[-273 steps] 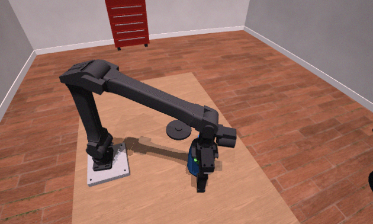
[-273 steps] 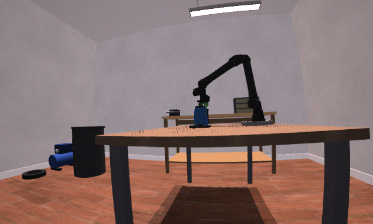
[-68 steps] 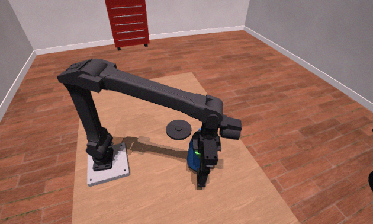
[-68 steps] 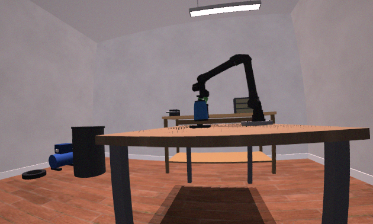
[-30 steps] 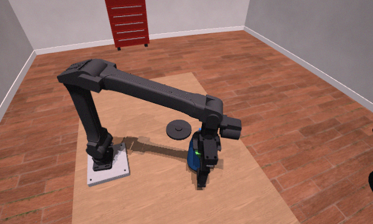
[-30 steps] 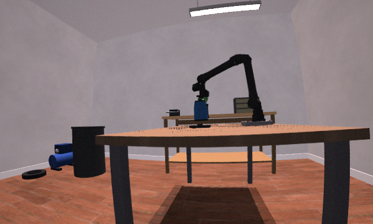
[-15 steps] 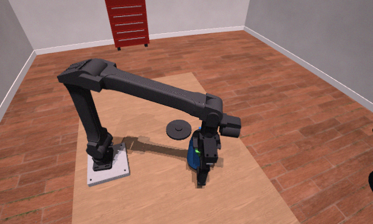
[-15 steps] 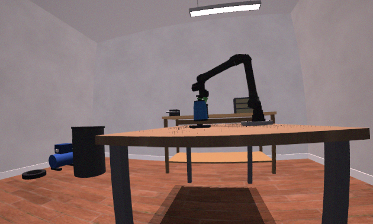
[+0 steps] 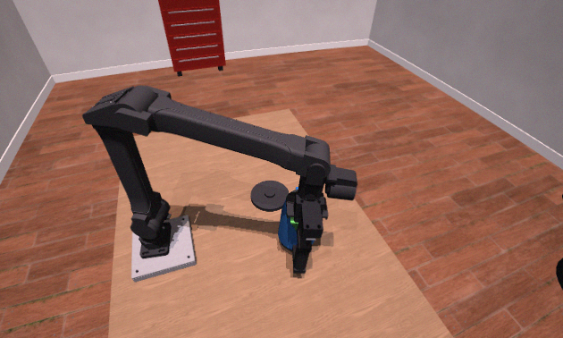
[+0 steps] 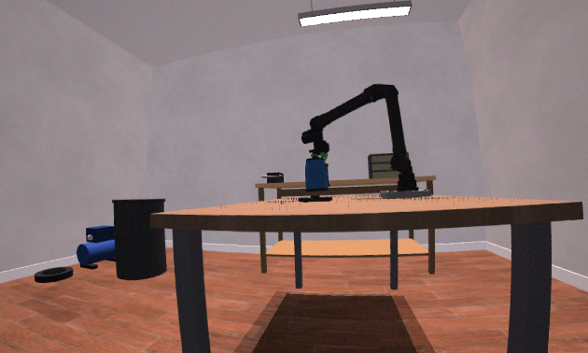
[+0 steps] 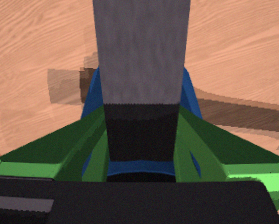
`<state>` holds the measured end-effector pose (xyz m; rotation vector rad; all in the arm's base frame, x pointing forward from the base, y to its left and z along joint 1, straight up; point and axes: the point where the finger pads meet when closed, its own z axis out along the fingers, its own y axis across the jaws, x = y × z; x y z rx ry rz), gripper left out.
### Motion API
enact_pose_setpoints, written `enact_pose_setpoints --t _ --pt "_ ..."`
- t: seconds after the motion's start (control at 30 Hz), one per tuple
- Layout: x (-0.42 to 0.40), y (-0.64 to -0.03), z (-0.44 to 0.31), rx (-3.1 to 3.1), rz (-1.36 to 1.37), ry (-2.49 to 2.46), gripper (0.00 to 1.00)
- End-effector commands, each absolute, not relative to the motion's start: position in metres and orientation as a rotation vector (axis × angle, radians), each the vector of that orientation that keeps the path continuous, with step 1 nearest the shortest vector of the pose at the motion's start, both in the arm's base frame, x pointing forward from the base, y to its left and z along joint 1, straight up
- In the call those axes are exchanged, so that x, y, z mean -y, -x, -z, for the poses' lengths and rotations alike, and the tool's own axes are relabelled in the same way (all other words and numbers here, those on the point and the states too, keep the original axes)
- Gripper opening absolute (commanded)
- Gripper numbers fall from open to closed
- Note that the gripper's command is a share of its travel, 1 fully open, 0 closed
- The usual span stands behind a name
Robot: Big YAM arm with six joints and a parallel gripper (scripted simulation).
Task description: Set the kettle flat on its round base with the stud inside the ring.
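From above, the dark arm point(image 9: 214, 130) reaches out from its grey base plate point(image 9: 183, 259) across the wooden tabletop point(image 9: 231, 295) and bends straight down at the wrist. Under the wrist sits the blue kettle point(image 9: 286, 228), mostly covered by the pincer point(image 9: 304, 232), with a spot of green finger point(image 9: 295, 220) showing against the blue. The kettle's dark handle bar point(image 9: 300, 261) sticks out below the wrist. The round dark base point(image 9: 269, 195) lies flat just beside the kettle, up and to the left of it, with its stud point(image 9: 270, 194) facing up; whether their edges touch cannot be told from here. A red drawer cabinet point(image 9: 192, 33) stands against the far wall.

Seen from the side, the kettle point(image 10: 316, 174) hangs upright under the arm point(image 10: 354, 105), lifted off the tabletop point(image 10: 363, 212), with the base point(image 10: 315, 199) lying flat right below it and a gap between the two. A black bin point(image 10: 139, 238), a blue machine point(image 10: 94, 247) and a second wooden table point(image 10: 344, 184) fill the room behind.

Through the wrist camera, the two green fingers slant in from either side and are clamped partway closed on the grey handle bar point(image 11: 142, 43), which runs up the middle. Slivers of blue kettle body point(image 11: 93, 92) show on both sides of the bar, with tabletop point(image 11: 37, 23) beyond.
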<state>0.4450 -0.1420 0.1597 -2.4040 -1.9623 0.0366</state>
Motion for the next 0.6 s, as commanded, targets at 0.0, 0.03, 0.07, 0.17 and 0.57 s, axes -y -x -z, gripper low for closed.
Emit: enact_pose_setpoints --t 0.0,0.03,0.07,0.17,0.57 --pt "0.131 -0.450 -0.189 1.994 0.032 2.461 0.00" --pt "0.131 -0.450 -0.189 1.994 0.032 2.461 0.00" --pt "0.131 -0.450 -0.189 1.994 0.032 2.461 0.00" --pt "0.123 -0.447 -0.188 1.991 0.029 2.458 0.00" --pt "0.086 -0.447 -0.200 2.004 0.062 2.474 0.00"
